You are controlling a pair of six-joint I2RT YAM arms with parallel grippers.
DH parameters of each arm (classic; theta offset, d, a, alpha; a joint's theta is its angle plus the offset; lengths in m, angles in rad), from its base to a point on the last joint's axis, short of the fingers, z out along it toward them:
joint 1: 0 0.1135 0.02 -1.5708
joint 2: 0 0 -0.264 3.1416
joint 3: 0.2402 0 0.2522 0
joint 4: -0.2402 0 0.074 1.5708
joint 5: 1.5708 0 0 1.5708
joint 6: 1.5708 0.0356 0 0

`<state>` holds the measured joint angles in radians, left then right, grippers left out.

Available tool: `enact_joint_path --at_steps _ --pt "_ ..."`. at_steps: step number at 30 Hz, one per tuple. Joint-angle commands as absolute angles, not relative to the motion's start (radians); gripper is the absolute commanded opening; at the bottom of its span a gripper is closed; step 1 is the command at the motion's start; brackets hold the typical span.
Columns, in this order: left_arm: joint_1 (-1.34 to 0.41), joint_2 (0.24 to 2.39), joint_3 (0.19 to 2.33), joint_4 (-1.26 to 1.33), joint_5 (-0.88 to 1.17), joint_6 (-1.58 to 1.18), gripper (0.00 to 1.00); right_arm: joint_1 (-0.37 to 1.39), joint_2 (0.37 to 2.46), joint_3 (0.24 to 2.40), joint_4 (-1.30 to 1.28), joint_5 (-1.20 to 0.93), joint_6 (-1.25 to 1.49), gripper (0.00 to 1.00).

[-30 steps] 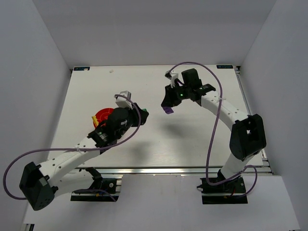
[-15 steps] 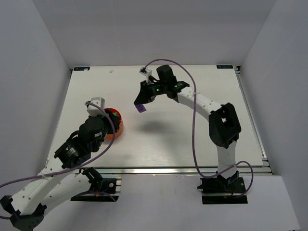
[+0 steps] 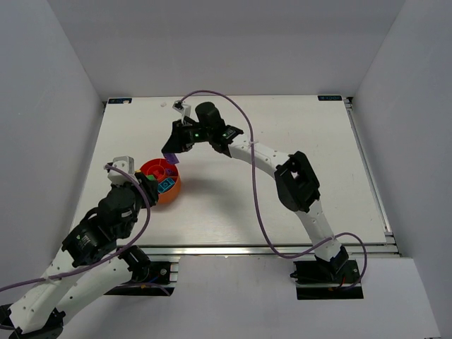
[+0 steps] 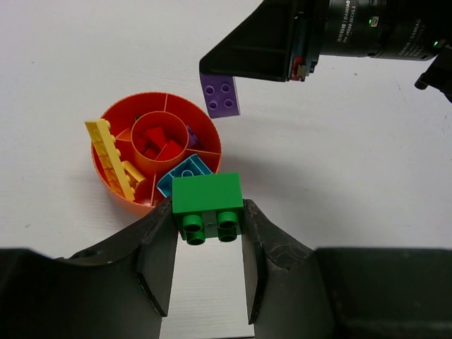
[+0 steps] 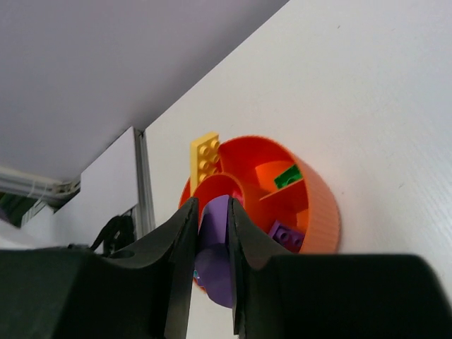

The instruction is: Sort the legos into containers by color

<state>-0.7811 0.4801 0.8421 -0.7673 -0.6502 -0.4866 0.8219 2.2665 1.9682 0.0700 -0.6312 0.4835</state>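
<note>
An orange round bowl [image 4: 111, 189] with divided compartments holds yellow bricks [image 4: 110, 159], red bricks [image 4: 159, 139], a teal brick [image 4: 185, 170] and a small purple one [image 5: 288, 236]; a green brick [image 5: 287, 176] lies in one compartment. The bowl also shows in the top view [image 3: 171, 191]. My left gripper [image 4: 207, 219] is shut on a green brick [image 4: 207, 195], held just near the bowl's near rim. My right gripper [image 5: 214, 215] is shut on a purple brick [image 4: 219, 96], hovering above the bowl's far side [image 3: 170, 157].
The white table [image 3: 282, 205] stretches to the right of the bowl. The right arm [image 3: 247, 148] reaches across the middle of the table toward the left. A metal rail [image 3: 233, 250] runs along the near edge.
The right gripper carried the purple brick leftward across the table to above the bowl. The left arm drew back toward the near left, uncovering the bowl.
</note>
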Motion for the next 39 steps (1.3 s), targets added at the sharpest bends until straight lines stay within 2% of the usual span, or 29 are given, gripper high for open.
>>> enact_joint_path --at_steps 1,10,22,26,30,33,37,39 --pt "-0.784 0.462 0.839 -0.801 -0.687 -0.482 0.0 0.839 2.296 2.06 0.124 -0.54 0.485 0.0" --pt "-0.784 0.416 0.83 -0.834 -0.67 -0.517 0.0 0.873 2.356 2.099 0.104 -0.414 0.416 0.0" --pt "-0.784 0.411 0.853 -0.839 -0.676 -0.508 0.0 0.885 2.353 2.017 0.091 -0.387 0.387 0.01" --pt "-0.784 0.413 0.853 -0.835 -0.678 -0.506 0.0 0.888 2.349 1.985 0.092 -0.388 0.396 0.12" --pt "-0.784 0.42 0.851 -0.815 -0.678 -0.496 0.0 0.885 2.336 1.967 0.091 -0.4 0.388 0.38" --pt "-0.784 0.442 0.848 -0.79 -0.678 -0.48 0.0 0.887 2.326 1.963 0.094 -0.408 0.385 0.51" --pt "-0.784 0.486 0.844 -0.753 -0.681 -0.465 0.0 0.884 2.304 1.97 0.086 -0.411 0.383 0.59" --pt "-0.784 0.506 0.844 -0.739 -0.686 -0.459 0.0 0.879 2.287 1.97 0.081 -0.408 0.382 0.59"
